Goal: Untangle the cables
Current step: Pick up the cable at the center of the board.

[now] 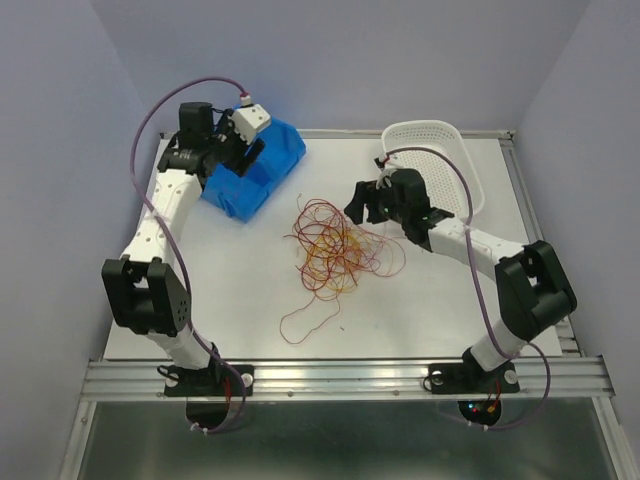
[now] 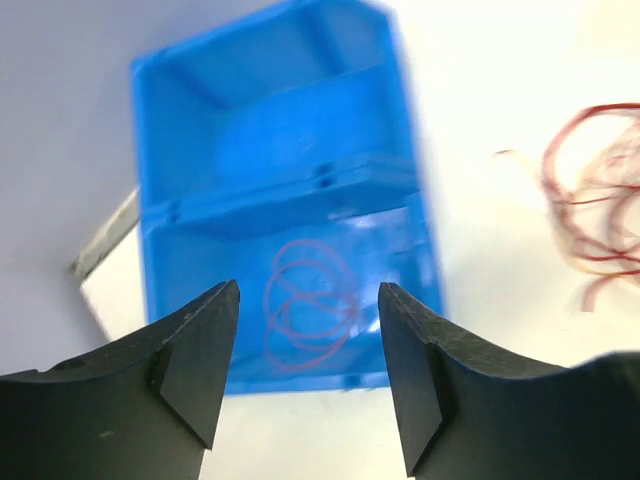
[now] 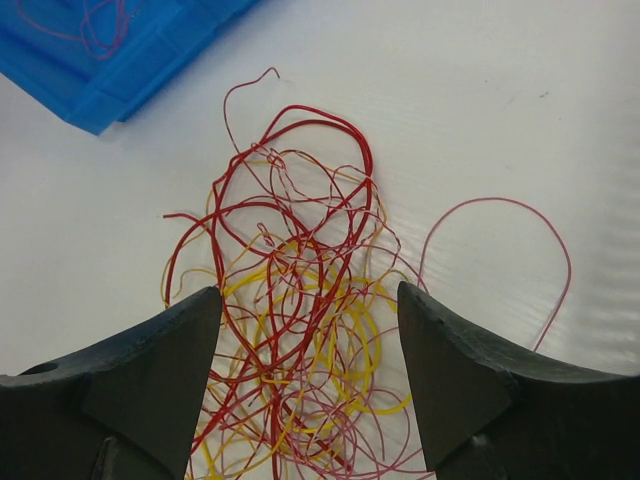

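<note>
From the top external view, the job looks barely started. Most of the cables (image 1: 335, 248) lie in one knotted heap of red and yellow loops at the middle of the table (image 1: 440, 310). One thin loop trails out at the heap's 6 o'clock. The left gripper (image 1: 247, 152) hangs over the blue bin (image 1: 270, 170) at the table's 10 o'clock. The right gripper (image 1: 366, 204) sits just at the heap's 2 o'clock, beside the white basket (image 1: 432, 150). Neither set of fingers can be read from here, and the bin's inside is hidden behind the left arm.

In the left wrist view, the left gripper (image 2: 308, 292) has its fingers well apart with nothing between them. Below, one reddish strand (image 2: 305, 312) lies coiled in the near compartment of the blue bin (image 2: 280, 130), so I judge one cable sorted. The picture is blurred. The heap is cut off at 3 o'clock.

In the right wrist view, the right gripper (image 3: 308, 292) also has its fingers spread and empty, framing the cables (image 3: 300, 240) lying on the table. The tips do not touch any strand. Red and yellow strands cross too densely to count, and the heap runs off at 6 o'clock. The bin corner shows at 11 o'clock.
</note>
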